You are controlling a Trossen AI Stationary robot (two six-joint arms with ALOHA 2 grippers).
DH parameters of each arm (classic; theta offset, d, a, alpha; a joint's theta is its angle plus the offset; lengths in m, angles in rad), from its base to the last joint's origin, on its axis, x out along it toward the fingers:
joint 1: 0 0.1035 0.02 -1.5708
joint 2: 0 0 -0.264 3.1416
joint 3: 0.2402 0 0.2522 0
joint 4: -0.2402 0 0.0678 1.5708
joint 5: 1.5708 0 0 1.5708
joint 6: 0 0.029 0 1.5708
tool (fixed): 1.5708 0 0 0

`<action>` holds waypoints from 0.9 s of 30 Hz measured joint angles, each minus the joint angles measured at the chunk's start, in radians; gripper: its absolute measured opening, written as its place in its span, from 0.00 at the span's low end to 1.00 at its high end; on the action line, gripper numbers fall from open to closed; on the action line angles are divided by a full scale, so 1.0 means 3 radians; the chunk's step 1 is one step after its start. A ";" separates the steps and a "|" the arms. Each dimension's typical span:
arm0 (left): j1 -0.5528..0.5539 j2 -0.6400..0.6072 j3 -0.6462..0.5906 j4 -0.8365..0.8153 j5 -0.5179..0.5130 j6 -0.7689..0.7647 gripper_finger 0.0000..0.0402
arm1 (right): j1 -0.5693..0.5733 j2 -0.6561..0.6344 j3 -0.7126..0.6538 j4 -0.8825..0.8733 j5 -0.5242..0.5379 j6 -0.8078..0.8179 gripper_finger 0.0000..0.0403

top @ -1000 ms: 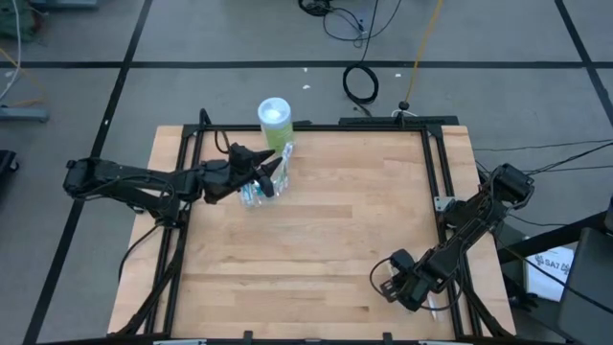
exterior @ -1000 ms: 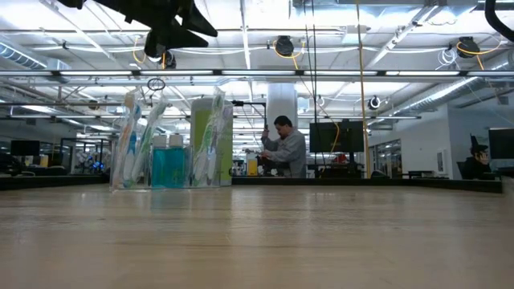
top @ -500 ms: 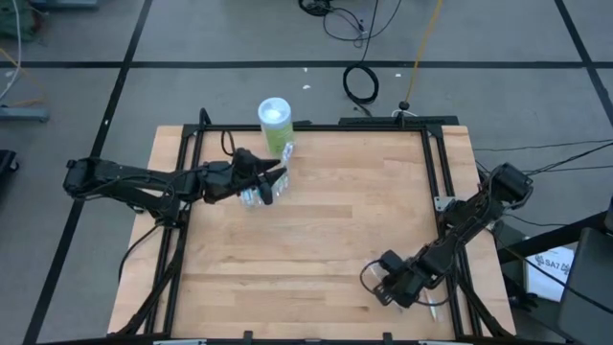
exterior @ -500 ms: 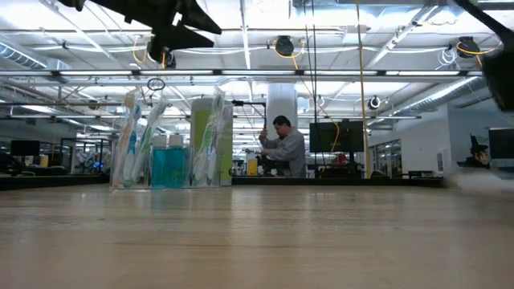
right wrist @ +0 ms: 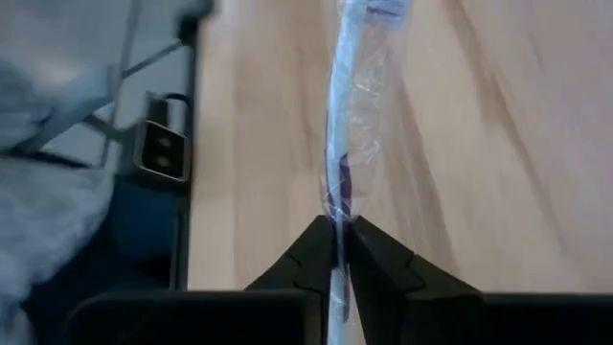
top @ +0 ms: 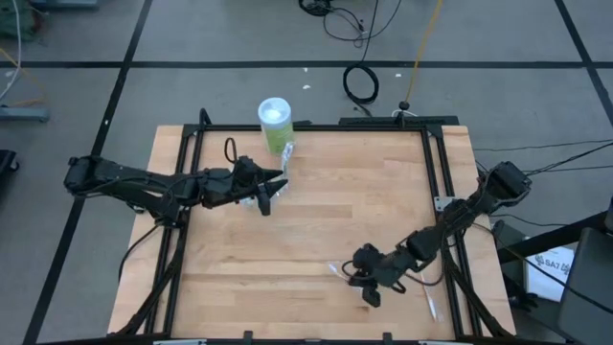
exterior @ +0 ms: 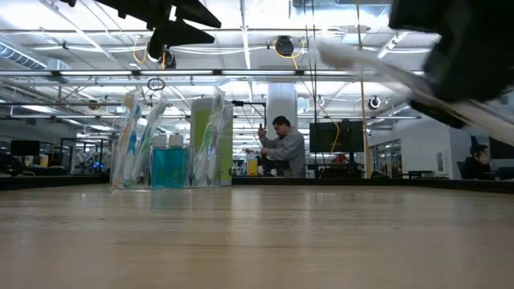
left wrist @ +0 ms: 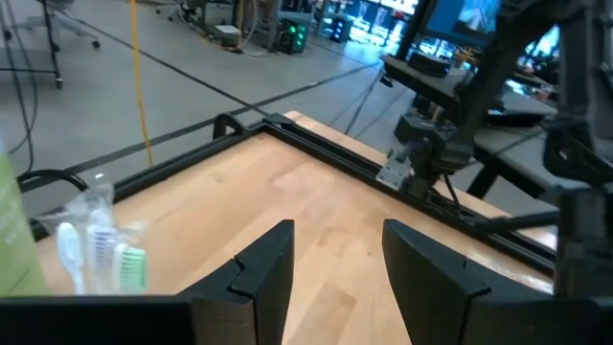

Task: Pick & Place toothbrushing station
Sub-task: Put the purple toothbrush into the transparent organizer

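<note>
A small clear cup (exterior: 169,164) stands on its base at the far left of the table. In it are wrapped toothbrushes (exterior: 132,136) and small bottles of blue liquid; it also shows as the cup (top: 261,199). My left gripper (top: 276,182) hovers open just above the cup, nothing between its fingers (left wrist: 330,273). My right gripper (top: 352,276) is over the near middle-right of the table, shut on a wrapped pale toothbrush (right wrist: 347,115), which shows blurred in the low view as the toothbrush (exterior: 369,64). My right gripper pinches the wrapped toothbrush's handle (right wrist: 337,216) between its two fingers. The brush runs on ahead of the fingertips, roughly in line with them. The fingers slant down toward the table's left. The brush is lifted clear of the wood.
A green canister with a white lid (top: 275,123) stands at the far edge just behind the cup. Another pale toothbrush (top: 431,305) lies by the near right rail. Black frame rails (top: 436,182) border the table. A person (exterior: 285,148) stands in the room beyond.
My right gripper has swung from the near right rail toward the table's middle, rising and rolling over, and carries the toothbrush clear of the table. The toothbrush by the rail has stayed put.
</note>
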 joint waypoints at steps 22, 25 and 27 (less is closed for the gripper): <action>-0.0305 0.0000 0.0000 -0.0133 0.0775 0.0101 0.41 | -0.1390 -0.0582 0.0001 0.0712 -0.0828 -0.3153 0.05; -0.0320 0.0000 0.0000 -0.0101 0.0773 0.0124 0.41 | -0.1596 -0.0605 0.0001 0.1061 -0.0828 -0.3283 0.05; -0.0320 0.0003 0.0000 -0.0077 0.0771 0.0147 0.41 | -0.1707 -0.0582 0.0001 0.1295 -0.0827 -0.3314 0.05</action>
